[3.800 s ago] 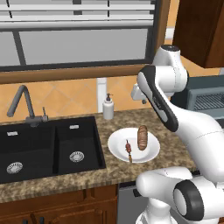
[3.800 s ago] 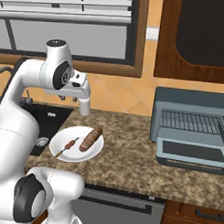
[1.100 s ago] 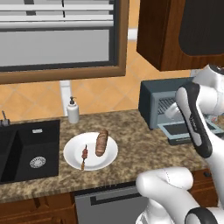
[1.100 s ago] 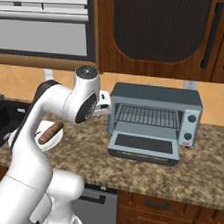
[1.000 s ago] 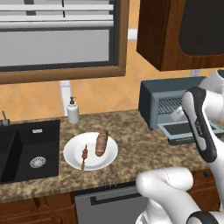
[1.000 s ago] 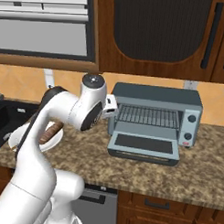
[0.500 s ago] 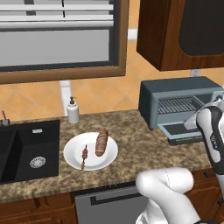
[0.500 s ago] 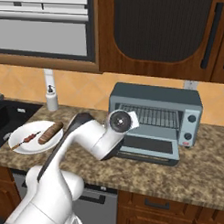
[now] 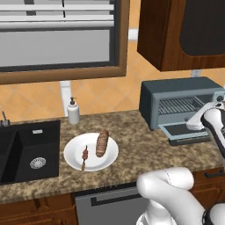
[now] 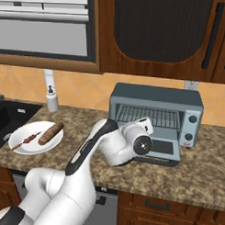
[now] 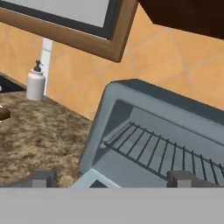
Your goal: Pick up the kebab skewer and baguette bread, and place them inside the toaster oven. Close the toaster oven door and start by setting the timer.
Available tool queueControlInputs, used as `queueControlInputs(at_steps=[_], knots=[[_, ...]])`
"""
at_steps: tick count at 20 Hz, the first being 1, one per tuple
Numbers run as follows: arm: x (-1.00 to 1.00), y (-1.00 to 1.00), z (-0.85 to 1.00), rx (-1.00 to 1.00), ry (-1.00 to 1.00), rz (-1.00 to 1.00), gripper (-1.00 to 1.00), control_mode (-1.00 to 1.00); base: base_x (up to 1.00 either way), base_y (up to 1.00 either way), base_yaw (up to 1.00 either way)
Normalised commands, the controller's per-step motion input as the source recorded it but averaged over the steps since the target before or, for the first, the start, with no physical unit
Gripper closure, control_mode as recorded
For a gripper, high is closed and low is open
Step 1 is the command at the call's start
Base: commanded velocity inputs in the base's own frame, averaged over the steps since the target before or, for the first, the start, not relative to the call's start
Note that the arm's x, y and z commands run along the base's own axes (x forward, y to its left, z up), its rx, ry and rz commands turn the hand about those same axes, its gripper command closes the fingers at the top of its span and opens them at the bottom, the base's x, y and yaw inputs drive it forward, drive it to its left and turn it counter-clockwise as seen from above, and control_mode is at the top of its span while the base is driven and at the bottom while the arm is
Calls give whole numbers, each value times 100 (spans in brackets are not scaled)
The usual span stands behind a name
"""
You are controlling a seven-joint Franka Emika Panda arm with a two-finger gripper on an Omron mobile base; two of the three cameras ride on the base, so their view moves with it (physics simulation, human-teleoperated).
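Looking left, I am seeing the kebab skewer [image 9: 84,155] and baguette bread [image 9: 102,143] lying untouched on the plate [image 9: 72,148], while my wide, empty jaws are hovering by the open toaster oven [image 10: 155,116], risking clipping its lowered toaster oven door [image 10: 164,149].

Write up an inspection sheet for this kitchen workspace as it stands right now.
Surface: speckled granite counter, dark sink at its left end.
Job's things: kebab skewer and baguette bread lie side by side on a white plate; toaster oven stands against the wall, toaster oven door folded down flat, wire rack bare.
Clutter: soap dispenser by the backsplash.
Grippers: gripper open, holding nothing, facing the oven mouth.
Cables: nothing seen.
Surroundings: window above the sink, dark wood cabinets above the oven.
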Motion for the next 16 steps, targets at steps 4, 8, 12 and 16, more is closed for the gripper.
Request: queueControlInputs(at_steps=[4, 8, 12, 16], knots=[[37, -10, -36, 3, -10, 0, -100, -100, 0, 0, 0], [49, -34, -11, 4, -4, 0, -100, -100, 0, 0, 0], [50, -26, -12, 0, 0, 1, -100, -100, 0, 0, 0], [55, -16, -27, 0, 0, 3, -100, -100, 0, 0, 0]])
